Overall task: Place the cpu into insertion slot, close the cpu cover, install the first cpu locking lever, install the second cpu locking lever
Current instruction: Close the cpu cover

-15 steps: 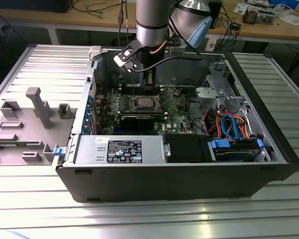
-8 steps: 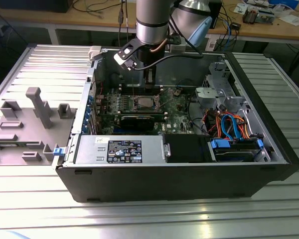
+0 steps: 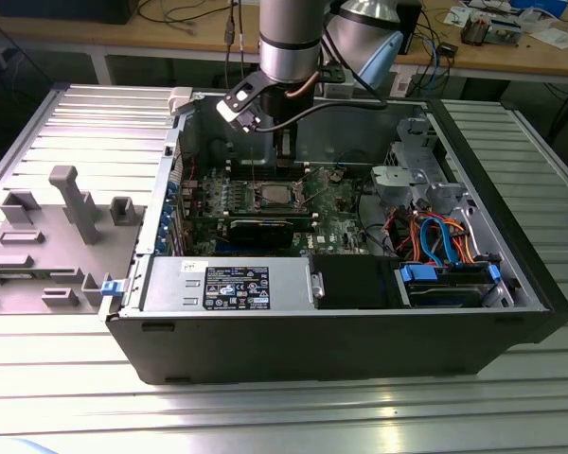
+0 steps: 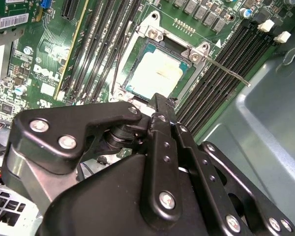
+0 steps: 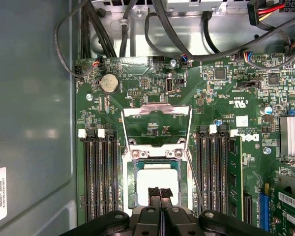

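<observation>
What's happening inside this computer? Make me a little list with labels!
place: open computer case on a ribbed metal table
cpu: lying flat in the insertion slot, silver top up
cpu cover: open, swung back off the chip
locking lever: sticking out to the side, not latched
gripper: over the cpu, fingers shut together, holding nothing
touching the cpu: cannot tell

A robotics lab: ribbed metal worktable (image 3: 265, 416), opened computer case (image 3: 312, 345), cable-strewn wooden bench (image 3: 540, 59) behind.
</observation>
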Available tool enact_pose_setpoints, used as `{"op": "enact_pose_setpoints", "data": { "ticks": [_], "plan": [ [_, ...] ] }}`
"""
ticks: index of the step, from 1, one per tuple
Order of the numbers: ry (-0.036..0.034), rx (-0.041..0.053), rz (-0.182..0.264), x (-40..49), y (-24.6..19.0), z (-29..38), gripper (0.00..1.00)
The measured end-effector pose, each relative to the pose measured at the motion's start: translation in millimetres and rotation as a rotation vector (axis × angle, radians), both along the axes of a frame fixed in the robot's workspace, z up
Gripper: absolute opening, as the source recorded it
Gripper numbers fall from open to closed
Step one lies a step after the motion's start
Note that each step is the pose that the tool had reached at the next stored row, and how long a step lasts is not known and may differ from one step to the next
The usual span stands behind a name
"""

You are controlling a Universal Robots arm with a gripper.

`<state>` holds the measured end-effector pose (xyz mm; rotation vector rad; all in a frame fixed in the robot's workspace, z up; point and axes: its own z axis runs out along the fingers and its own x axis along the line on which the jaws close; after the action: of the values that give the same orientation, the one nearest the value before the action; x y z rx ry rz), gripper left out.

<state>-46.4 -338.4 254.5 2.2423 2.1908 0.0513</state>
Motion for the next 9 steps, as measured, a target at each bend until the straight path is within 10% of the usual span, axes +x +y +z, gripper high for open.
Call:
{"op": "enact_pose_setpoints", "data": {
  "ticks": [9],
  "plan": [
    [-0.0002, 0.0003, 0.000, 3.8, 0.1, -0.1, 0.11]
  ]
}}
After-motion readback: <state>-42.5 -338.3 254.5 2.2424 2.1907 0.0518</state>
